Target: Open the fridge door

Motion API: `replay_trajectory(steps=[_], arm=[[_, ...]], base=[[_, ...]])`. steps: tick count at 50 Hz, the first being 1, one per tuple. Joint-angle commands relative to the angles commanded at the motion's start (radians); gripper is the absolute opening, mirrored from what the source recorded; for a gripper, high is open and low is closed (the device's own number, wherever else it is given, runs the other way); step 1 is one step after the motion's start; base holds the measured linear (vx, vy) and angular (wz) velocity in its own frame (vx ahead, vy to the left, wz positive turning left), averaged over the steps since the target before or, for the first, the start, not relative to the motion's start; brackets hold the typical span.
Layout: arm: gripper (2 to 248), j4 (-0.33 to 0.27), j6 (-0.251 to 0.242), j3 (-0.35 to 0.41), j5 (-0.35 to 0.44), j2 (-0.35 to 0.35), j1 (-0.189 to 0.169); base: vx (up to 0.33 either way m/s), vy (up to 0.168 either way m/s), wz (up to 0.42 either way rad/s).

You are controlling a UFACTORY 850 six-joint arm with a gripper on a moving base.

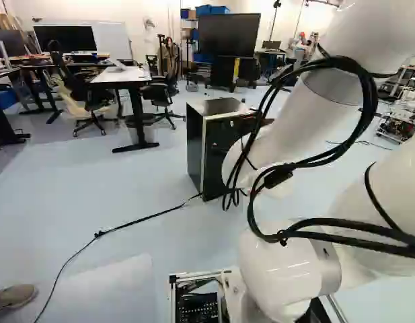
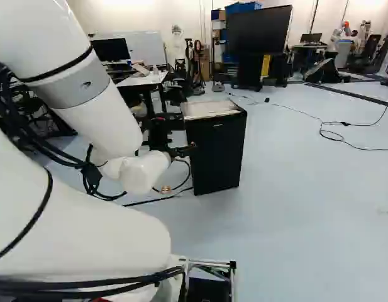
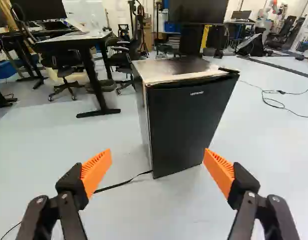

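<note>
Shut fridge (image 3: 188,130), floor (image 3: 266,155) round edges (image 3: 149,135), beyond spread gripper (image 2: 171,150)

Passage afforded over floor (image 2: 307,207) ahead of fridge front (image 3: 188,125) and beside it, at right of right base view. At left of left base view, floor crossed by black cable (image 1: 136,221); farther back, way obstructed by desk (image 1: 135,75) and office chair (image 1: 161,92).

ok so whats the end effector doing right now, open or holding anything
End effector: open, orange pads wide apart, holding nothing; the closed fridge stands ahead of it.
</note>
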Motion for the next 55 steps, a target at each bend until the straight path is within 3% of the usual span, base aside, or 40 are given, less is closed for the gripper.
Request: replay_trajectory(steps=[55], arm=[[247, 0.0, 0.0, -0.032, 0.0, -0.038, 0.0]], base=[[0.0, 0.0, 0.0]])
